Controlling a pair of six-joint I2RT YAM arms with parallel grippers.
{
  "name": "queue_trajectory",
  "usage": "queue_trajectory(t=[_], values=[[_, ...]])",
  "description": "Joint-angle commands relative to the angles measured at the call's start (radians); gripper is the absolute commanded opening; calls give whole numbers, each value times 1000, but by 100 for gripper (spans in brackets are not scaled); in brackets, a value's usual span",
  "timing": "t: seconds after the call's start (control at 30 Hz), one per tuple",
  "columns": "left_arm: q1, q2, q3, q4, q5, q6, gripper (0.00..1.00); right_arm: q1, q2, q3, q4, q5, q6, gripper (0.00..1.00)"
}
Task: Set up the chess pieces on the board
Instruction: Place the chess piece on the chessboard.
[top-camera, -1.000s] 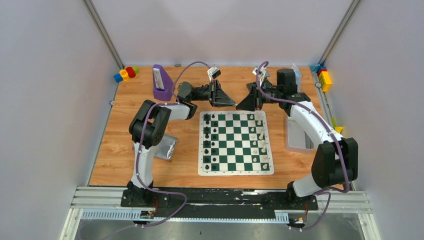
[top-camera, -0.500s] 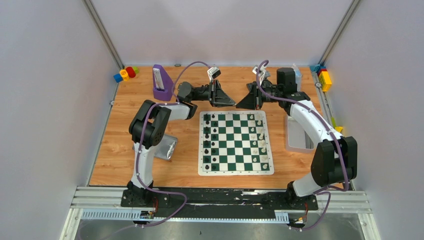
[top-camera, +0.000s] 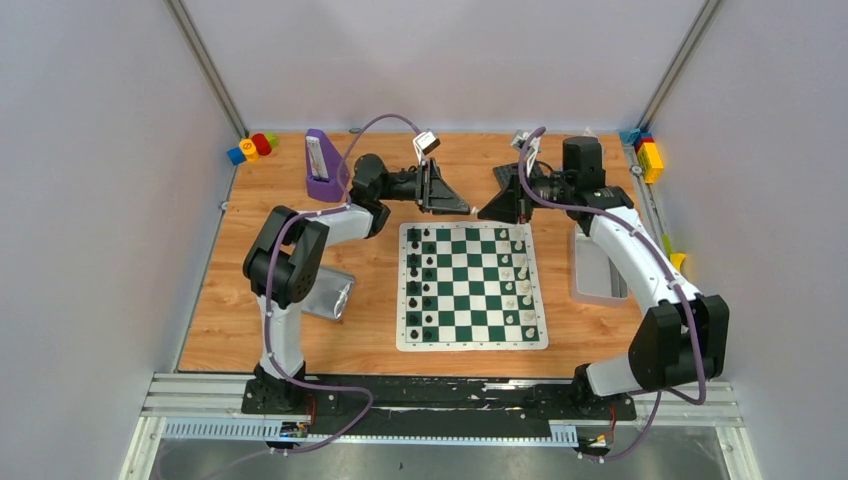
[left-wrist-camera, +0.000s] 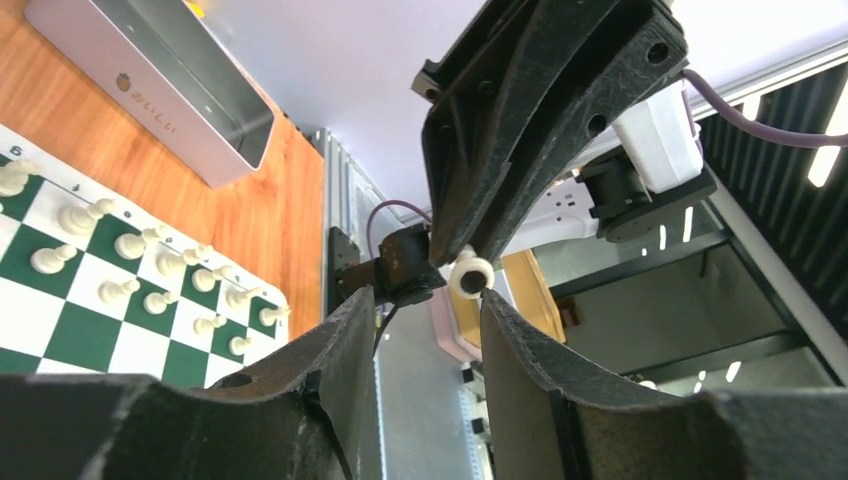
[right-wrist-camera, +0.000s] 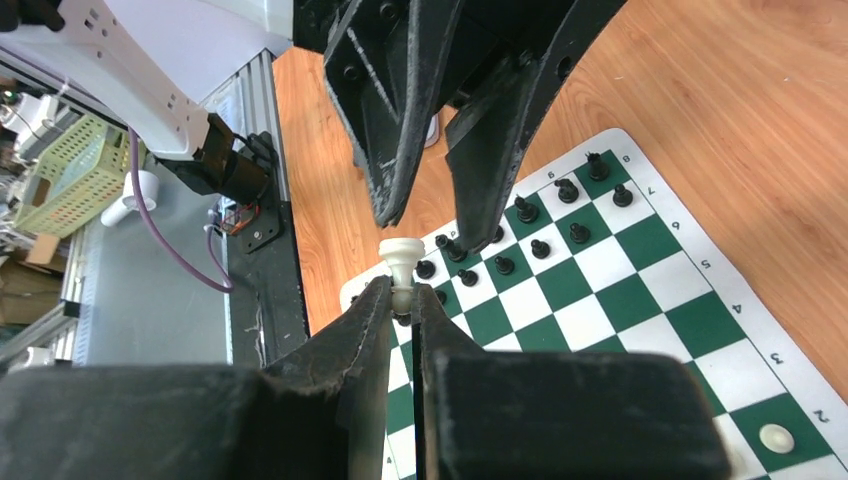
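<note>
Pinches a small cream plastic chess piece (right-wrist-camera: 401, 262) by its narrow end between the fingertips of the right gripper (right-wrist-camera: 402, 300), jaws pressed together on it, wider end pointing toward the other arm. Holds that piece in the air near the far edge of the flat green-and-white checkered roll-up board (top-camera: 465, 290), tip to tip with the left gripper (top-camera: 466, 208). Has the left gripper's jaws apart, one black finger (left-wrist-camera: 350, 330) on each side of the gap. Places the cream piece just in front of that opening and close beside one finger; cannot tell from either wrist view whether piece and finger touch.

Shows small black plastic chess pieces (right-wrist-camera: 541, 247) standing in two columns along the board's left side, and the other cream plastic chess pieces (left-wrist-camera: 130, 245) in two columns along its right side, all upright as far as the overhead view allows.

Rests the board flat on a light wooden table (top-camera: 215, 310). Has a rectangular silver metal tin (left-wrist-camera: 150, 80) lying open just right of the board. Sets a purple wedge-shaped plastic stand (top-camera: 322, 168) near the far left, well apart from the board, with bright toy blocks (top-camera: 252, 147) in the far left corner.
</note>
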Motion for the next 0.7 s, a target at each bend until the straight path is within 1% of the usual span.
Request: queue_trajectory(t=[0.0,0.03,0.07,0.1,0.13,0.17,0.2,0.23,0.27,0.3,0.33,0.37,0.4,0.43,0.47,0.5,0.53,0.57,0.6,0.67], values=[[4,-108,-9,-234,12,246,53,-9,-84,12,-104,-4,-139,0],[6,-116,-9,-271,9,309,54,-10,-98,8,-128,4,-170,0],[7,-134,-8,-354,6,347,57,-9,-110,2,-156,17,-196,0],[10,-144,-6,-409,-2,432,58,-9,-122,-4,-191,35,-230,0],[12,-169,5,-544,-8,488,61,-9,-135,-10,-226,54,-268,0],[17,-183,13,-622,-25,614,62,-8,-146,-18,-267,79,-304,0],[20,-208,41,-813,-38,695,64,-9,-155,-24,-310,106,-343,0],[23,-221,61,-918,-74,873,65,-6,-163,-28,-355,136,-386,0],[24,-241,115,-1137,-98,963,66,0,-165,-30,-408,175,-430,0],[24,-250,141,-1229,-151,1124,66,11,-162,-30,-459,220,-468,0],[25,-272,178,-1375,-180,1185,67,22,-158,-34,-508,286,-499,0],[24,-282,193,-1434,-238,1291,68,32,-156,-41,-549,327,-527,0],[28,-300,218,-1520,-262,1332,70,47,-158,-56,-579,366,-547,0],[30,-308,230,-1562,-312,1405,71,60,-167,-78,-597,407,-562,0],[34,-320,253,-1640,-339,1439,74,79,-181,-100,-607,448,-575,0],[36,-326,264,-1676,-392,1491,76,103,-194,-125,-614,492,-585,0],[41,-337,283,-1740,-419,1523,78,128,-207,-149,-623,534,-598,0],[45,-345,290,-1762,-468,1568,79,154,-217,-168,-634,568,-608,0],[55,-361,290,-1799,-494,1582,81,179,-222,-183,-646,599,-616,0],[78,-398,281,-1822,-562,1612,84,216,-226,-209,-668,638,-626,0]])
